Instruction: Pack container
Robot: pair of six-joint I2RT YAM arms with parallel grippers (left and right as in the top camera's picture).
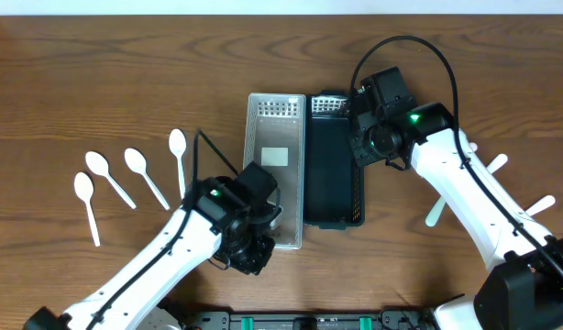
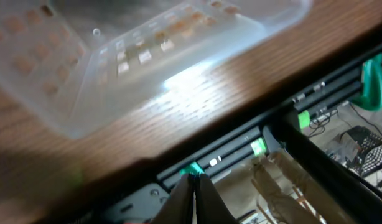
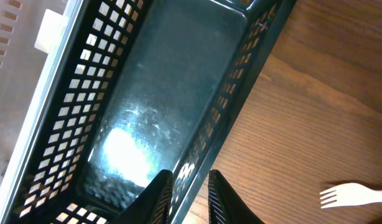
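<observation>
A black mesh basket [image 1: 332, 174] lies in the middle of the table. A translucent white basket [image 1: 263, 124] lies against its left side. My right gripper [image 1: 359, 137] is at the black basket's far right corner. In the right wrist view its fingers [image 3: 190, 177] straddle the black basket's [image 3: 153, 93] right wall and are not yet closed on it. My left gripper [image 1: 254, 257] is at the near end of the white basket. In the left wrist view its fingers [image 2: 195, 177] are shut and empty, short of the table's front edge, with the white basket [image 2: 147, 56] above them.
Several white plastic spoons [image 1: 139, 170] lie on the table to the left. White forks [image 1: 538, 206] lie to the right, and one also shows in the right wrist view [image 3: 356, 196]. The table's front edge and rail [image 2: 241, 149] are near the left gripper.
</observation>
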